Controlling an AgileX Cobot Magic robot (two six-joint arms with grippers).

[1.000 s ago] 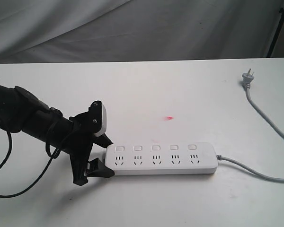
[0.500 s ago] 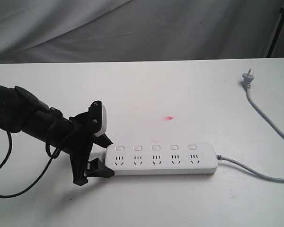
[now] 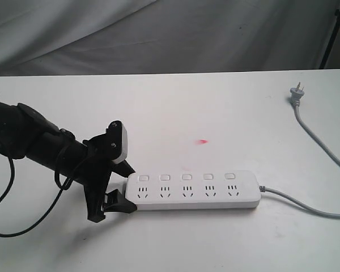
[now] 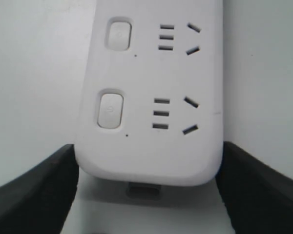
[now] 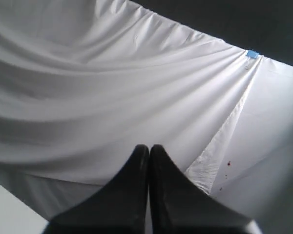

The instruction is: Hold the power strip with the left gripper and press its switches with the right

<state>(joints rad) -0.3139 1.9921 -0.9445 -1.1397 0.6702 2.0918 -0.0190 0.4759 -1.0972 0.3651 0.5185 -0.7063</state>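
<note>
Nothing moved; left tool clamps end of power strip.

chunky matte-black left arm, loose black cable looping underneath, small white camera box at the wrist, tapered black fingers on the right gripper

Exterior camera: raised, facing down across my table, mid range, cloth at 12 o'clock.
Left wrist camera: very near, looking over my left claw onto one end of the power strip; this end is shared with the exterior view.
Right wrist camera: faces cloth past my right claw.
</note>
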